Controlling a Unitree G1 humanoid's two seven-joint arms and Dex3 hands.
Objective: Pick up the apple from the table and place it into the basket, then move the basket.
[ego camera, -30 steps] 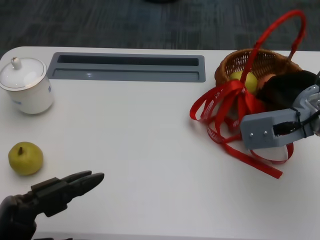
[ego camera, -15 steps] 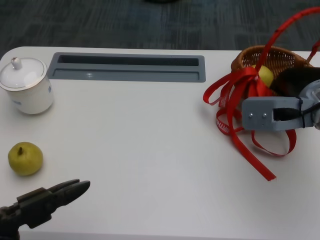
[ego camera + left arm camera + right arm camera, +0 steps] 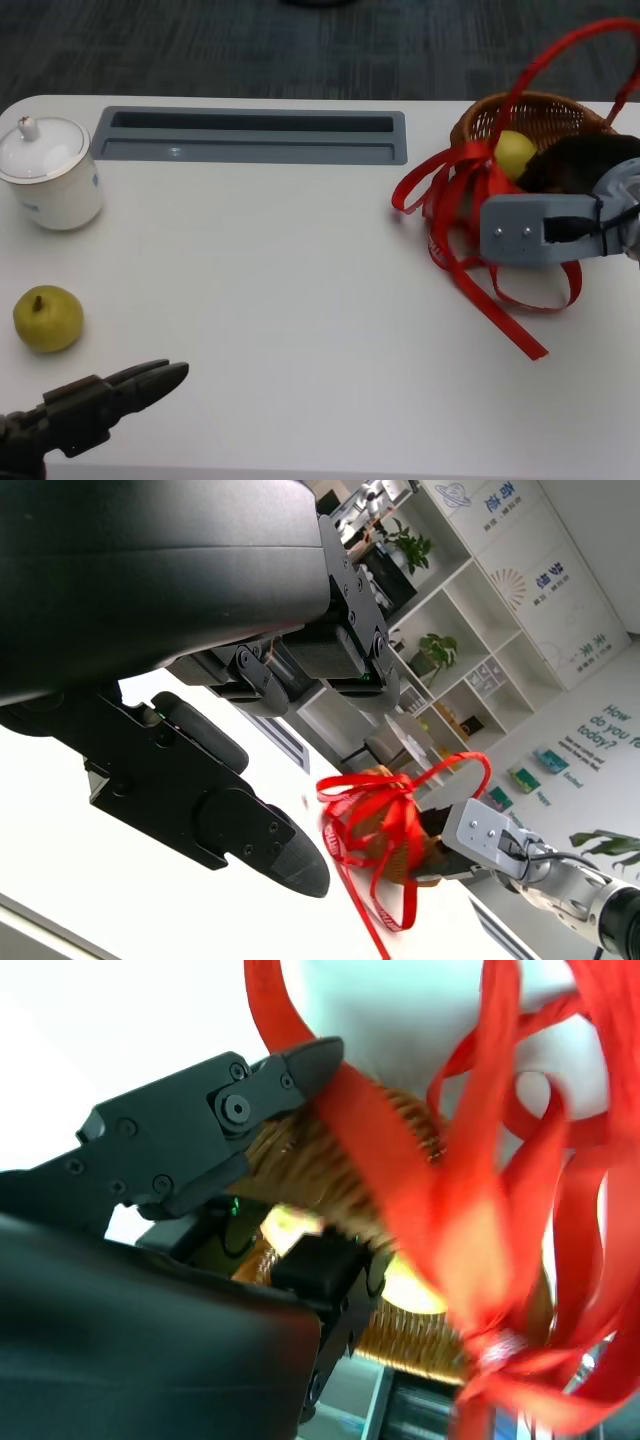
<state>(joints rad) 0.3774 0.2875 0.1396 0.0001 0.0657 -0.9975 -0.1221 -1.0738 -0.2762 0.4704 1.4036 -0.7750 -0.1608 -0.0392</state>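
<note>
A wicker basket (image 3: 530, 108) with a red ribbon handle (image 3: 560, 50) stands at the table's far right. Inside it lies a yellow-green fruit (image 3: 515, 152). My right hand (image 3: 580, 165) grips the basket's near rim, partly hiding the inside; the right wrist view shows its fingers (image 3: 215, 1125) hooked over the wicker (image 3: 420, 1345) beside the fruit (image 3: 410, 1295). My left hand (image 3: 100, 408) hovers at the near left edge, fingers stretched out and holding nothing. The left wrist view shows the basket (image 3: 385, 830) far off.
Another yellow-green fruit with a stem (image 3: 47, 318) lies at the near left, just beyond my left hand. A white lidded cup (image 3: 50, 172) stands at the far left. A grey recessed tray (image 3: 250, 135) runs along the back. Loose ribbon tails (image 3: 500, 310) trail onto the table.
The basket, held by my right hand, slid to the right and then a little back left. My left hand moved only a little. The camera shifted slightly.
</note>
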